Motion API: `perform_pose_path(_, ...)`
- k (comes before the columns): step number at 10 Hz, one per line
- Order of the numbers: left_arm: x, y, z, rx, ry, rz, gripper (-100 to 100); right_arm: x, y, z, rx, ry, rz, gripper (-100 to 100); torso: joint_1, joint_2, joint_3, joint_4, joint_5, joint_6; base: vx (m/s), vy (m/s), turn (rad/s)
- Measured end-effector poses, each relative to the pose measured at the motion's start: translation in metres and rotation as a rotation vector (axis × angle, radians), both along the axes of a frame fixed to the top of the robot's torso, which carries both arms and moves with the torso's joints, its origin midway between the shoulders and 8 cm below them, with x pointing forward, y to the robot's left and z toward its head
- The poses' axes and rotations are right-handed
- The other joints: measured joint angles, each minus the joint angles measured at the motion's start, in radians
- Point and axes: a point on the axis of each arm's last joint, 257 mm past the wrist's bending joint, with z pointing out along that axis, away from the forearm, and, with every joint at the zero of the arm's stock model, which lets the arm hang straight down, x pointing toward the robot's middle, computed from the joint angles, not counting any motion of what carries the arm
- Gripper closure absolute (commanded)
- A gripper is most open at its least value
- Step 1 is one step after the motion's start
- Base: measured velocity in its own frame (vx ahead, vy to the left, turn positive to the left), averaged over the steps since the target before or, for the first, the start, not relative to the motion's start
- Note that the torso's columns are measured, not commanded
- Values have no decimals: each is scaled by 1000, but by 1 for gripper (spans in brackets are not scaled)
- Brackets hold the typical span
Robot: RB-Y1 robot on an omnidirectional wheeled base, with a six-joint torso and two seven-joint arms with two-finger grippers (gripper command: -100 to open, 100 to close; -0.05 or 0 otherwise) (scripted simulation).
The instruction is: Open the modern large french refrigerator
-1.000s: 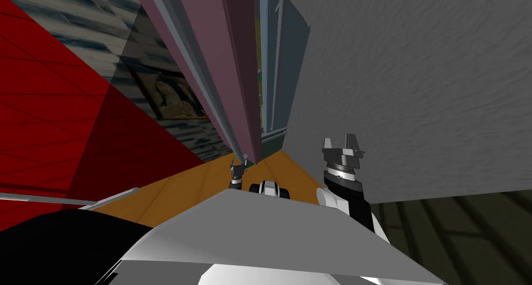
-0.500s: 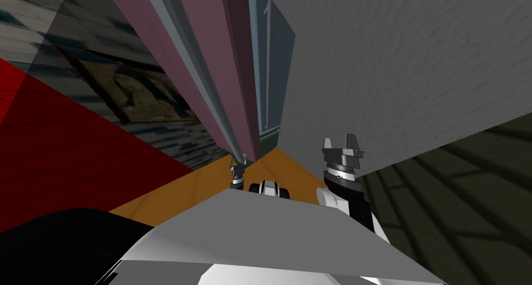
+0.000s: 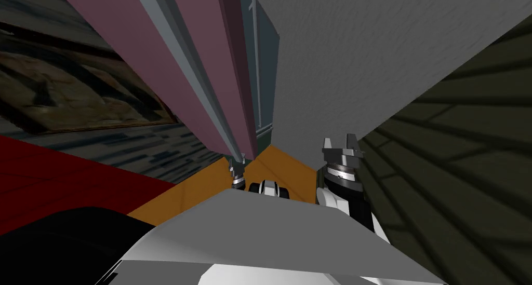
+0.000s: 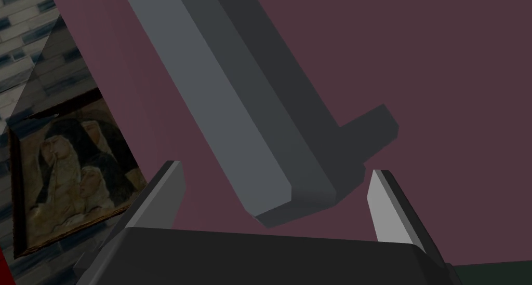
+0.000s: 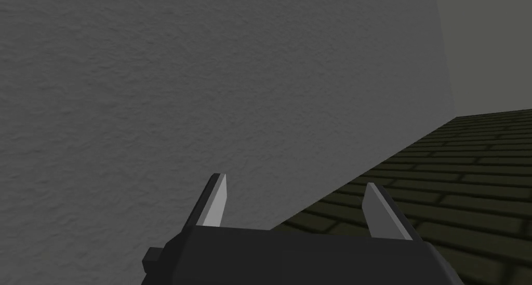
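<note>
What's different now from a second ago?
Mostly my own turn: the whole head view has swung, sliding the framed painting and textured grey wall across it. Unchanged: the open left gripper straddles the lower end of the grey bar handle on the mauve refrigerator door; the right gripper hangs open.

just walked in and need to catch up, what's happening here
The robot is working on the purplish fridge door. Its left tool sits at the lower end of the door's grey handle, fingers open on either side, not clamped. The right tool, also open, is held off beside a grey wall.
</note>
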Motion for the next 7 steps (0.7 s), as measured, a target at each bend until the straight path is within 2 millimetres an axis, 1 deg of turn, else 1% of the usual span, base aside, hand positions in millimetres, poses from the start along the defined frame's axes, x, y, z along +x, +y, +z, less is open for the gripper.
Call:
perform_pose_path(2,-1,10,2,0,17,75,-100,0,0,0,0,0,0,0,-2,0,0,0,-1,1,-124,73,-351)
perform_pose_path(3,-3,12,3,4,23,106,-100,0,0,0,0,0,0,0,-4,0,0,0,-1,2,-45,30,-98)
perform_pose_path(4,-4,12,4,13,32,121,-100,0,0,0,0,0,0,0,-7,-3,-2,2,-4,1,-5,15,-3)
perform_pose_path(5,-4,12,1,16,46,123,0,0,0,0,0,0,0,0,-6,-6,-3,-3,-1,1,1,12,12)
perform_pose_path(7,-5,14,-5,16,66,127,0,0,0,0,0,0,0,0,1,-10,-4,-8,4,2,0,7,10)
